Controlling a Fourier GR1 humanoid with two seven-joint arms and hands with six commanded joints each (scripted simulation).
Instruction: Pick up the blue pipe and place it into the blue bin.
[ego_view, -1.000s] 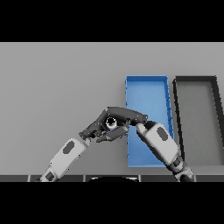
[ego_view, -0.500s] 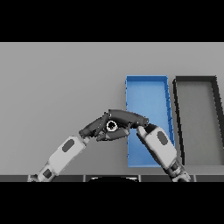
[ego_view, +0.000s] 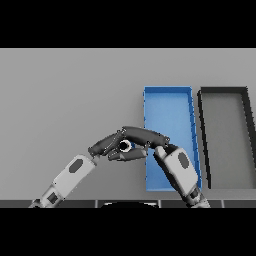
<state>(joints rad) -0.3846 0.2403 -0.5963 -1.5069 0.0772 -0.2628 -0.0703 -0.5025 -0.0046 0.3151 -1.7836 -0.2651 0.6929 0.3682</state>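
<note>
The left hand (ego_view: 120, 145), fingers curled around the pipe (ego_view: 125, 146), hovers at the blue bin's (ego_view: 167, 95) left edge; next, hand it to the right hand. Right hand visible.

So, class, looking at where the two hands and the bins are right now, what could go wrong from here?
1. The two hands, left and right, overlap closely at the blue bin's left wall; they may collide or knock it.
2. The pipe is mostly hidden between them, only a small ring shows, so the grip cannot be judged and it might slip.
3. The dark bin sits right beside the blue one, so a long release could land there.
</note>
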